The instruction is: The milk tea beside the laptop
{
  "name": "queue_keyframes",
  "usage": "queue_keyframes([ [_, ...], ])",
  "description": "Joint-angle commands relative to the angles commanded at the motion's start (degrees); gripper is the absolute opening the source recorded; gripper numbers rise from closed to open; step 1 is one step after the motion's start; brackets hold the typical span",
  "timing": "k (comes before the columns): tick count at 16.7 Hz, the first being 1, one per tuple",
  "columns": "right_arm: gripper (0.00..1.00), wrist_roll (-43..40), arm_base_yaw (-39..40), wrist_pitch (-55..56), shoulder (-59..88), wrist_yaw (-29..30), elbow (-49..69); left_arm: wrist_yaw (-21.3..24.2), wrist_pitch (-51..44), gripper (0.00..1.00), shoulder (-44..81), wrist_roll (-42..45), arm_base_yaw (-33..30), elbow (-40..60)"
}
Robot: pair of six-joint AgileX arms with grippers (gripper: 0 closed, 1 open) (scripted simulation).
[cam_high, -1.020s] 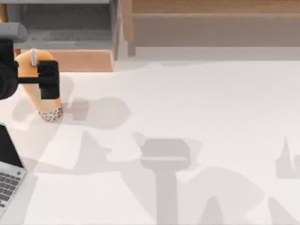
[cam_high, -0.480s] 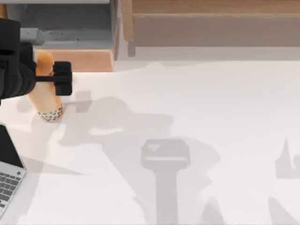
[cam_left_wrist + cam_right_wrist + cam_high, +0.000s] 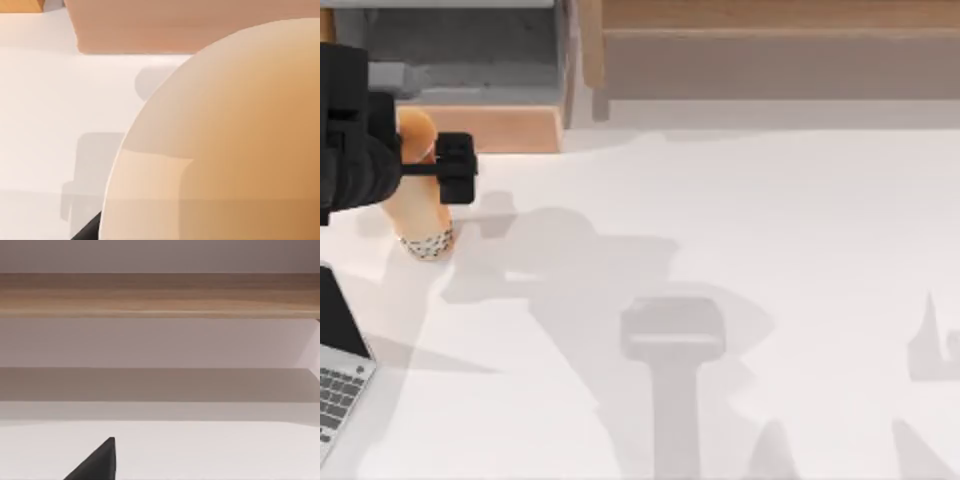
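Note:
The milk tea, an orange-tan cup with dark pearls at its base, stands upright at the table's far left, near the back. My left gripper reaches in from the left at the cup's upper part, and its black wrist covers the lid. In the left wrist view the milk tea's wall sits very close to the camera. The laptop lies at the front left corner, cut off by the edge, well in front of the cup. A black tip of my right gripper hangs above bare table.
A wooden shelf unit and a long wooden ledge run along the table's back edge, just behind the cup. The white tabletop stretches to the right with arm shadows on it.
Over the last second my left gripper slid to the right across the cup's top, hiding the lid and straw. The cup's base has stayed in place.

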Motion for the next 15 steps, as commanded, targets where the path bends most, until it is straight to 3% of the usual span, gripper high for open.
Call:
queue_keyframes([
  [11,1.00,0.0,0.0,0.0,0.0,0.0,0.0,0.0,0.0,0.02,0.0,0.0,0.0,0.0],
  [15,1.00,0.0,0.0,0.0,0.0,0.0,0.0,0.0,0.0,0.00,0.0,0.0,0.0,0.0],
])
